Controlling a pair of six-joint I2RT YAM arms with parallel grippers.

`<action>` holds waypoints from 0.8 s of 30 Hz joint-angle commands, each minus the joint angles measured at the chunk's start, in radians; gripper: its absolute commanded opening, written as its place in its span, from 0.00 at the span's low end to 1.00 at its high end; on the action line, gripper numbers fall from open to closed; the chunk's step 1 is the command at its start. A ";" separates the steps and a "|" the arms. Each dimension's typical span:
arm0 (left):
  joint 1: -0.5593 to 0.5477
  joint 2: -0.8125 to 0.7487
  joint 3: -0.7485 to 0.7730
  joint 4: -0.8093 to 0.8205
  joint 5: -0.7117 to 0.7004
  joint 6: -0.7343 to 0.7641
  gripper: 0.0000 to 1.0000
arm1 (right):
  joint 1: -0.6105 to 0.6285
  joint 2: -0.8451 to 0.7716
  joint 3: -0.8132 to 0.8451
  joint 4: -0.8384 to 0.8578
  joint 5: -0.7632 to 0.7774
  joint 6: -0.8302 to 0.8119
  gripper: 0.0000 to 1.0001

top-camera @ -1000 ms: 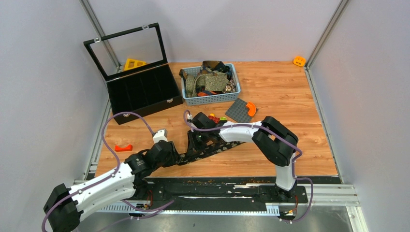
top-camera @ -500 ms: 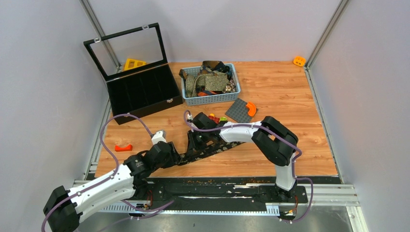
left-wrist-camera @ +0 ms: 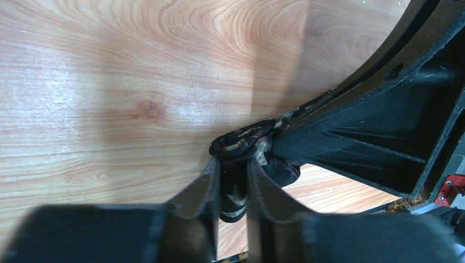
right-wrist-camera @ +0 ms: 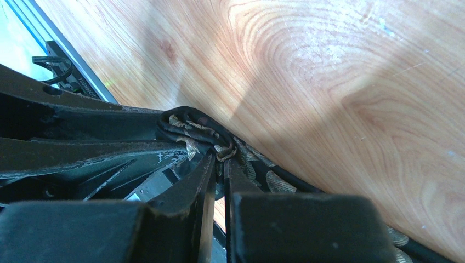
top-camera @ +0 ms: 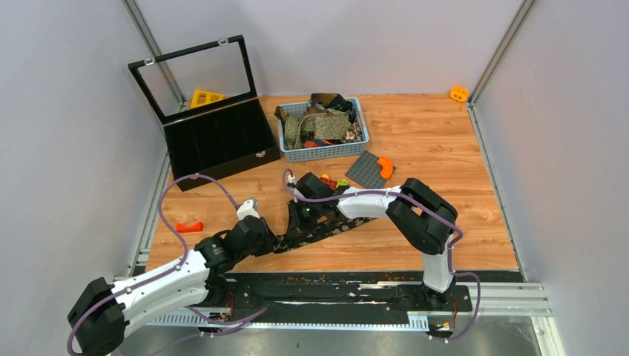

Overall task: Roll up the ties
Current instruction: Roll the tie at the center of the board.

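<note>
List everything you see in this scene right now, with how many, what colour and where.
tie: one, black with pale print, front centre of table
basket ties: several, olive, brown, black, piled in basket
basket: one, pale blue, back centre
box: one, black, lid open, back left
plate: one, grey, before basket
small bricks: several, orange, yellow, red, green, scattered
table: one, wood
left gripper: one, black, shut on tie
right gripper: one, black, shut on tie

Smooth wood-grain table [top-camera: 438, 141], soft printed cloth tie [left-wrist-camera: 244, 145], matt black plastic left claw [left-wrist-camera: 231, 163], glossy black box [top-camera: 222, 162]
</note>
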 commanded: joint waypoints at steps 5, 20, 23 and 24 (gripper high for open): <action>-0.003 0.091 0.081 -0.053 -0.004 0.052 0.00 | 0.012 -0.008 0.036 -0.170 0.115 -0.124 0.29; -0.003 0.122 0.238 -0.268 -0.037 0.088 0.00 | 0.052 -0.128 0.130 -0.281 0.187 -0.182 0.29; -0.003 0.122 0.251 -0.288 -0.038 0.094 0.00 | 0.067 -0.114 0.127 -0.259 0.185 -0.176 0.27; -0.003 0.123 0.256 -0.294 -0.038 0.096 0.00 | 0.071 -0.111 0.127 -0.250 0.183 -0.174 0.26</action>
